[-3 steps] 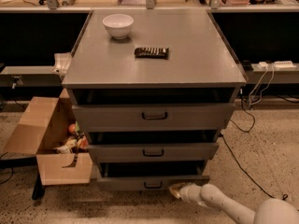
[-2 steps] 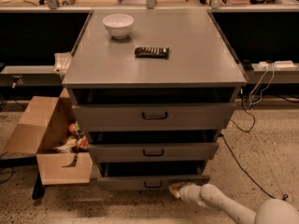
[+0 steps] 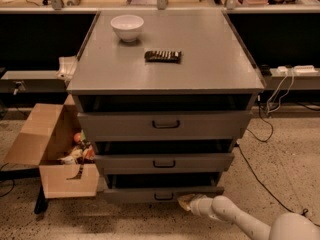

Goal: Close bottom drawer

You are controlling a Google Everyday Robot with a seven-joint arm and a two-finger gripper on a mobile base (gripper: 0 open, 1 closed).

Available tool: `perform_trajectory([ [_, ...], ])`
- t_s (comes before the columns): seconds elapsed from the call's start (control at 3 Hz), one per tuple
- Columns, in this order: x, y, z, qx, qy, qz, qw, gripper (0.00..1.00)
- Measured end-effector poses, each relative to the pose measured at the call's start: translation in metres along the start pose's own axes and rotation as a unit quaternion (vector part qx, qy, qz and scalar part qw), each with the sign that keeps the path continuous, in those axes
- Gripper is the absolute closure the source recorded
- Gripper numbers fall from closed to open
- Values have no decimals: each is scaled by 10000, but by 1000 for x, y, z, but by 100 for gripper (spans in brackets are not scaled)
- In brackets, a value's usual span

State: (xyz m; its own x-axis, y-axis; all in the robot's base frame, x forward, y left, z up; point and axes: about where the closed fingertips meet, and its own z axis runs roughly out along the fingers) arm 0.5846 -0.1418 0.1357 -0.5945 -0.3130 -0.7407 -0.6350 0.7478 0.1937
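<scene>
bottom drawer (image 3: 145, 194): we saw it part-open, lowest in the cabinet (image 3: 210, 59) | gripper (image 3: 188, 202): at its front's lower edge, right of the handle (image 3: 163, 197); grip state we could not tell | risk: we judged a low, off-centre push might skew it or slip under

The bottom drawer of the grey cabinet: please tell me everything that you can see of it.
The bottom drawer is grey and looks like metal. Its front panel is the lowest and narrowest of the three, with a small black handle at the middle. It stands partly open and level, just above the speckled floor; its inside is dark. The gripper is at the front panel, right of the handle, and seems to touch it.
</scene>
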Motion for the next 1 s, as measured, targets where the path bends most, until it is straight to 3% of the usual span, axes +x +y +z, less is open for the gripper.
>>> perform_trajectory([
  [1.0, -4, -3, -2, 65, -98, -42, 9999, 100],
])
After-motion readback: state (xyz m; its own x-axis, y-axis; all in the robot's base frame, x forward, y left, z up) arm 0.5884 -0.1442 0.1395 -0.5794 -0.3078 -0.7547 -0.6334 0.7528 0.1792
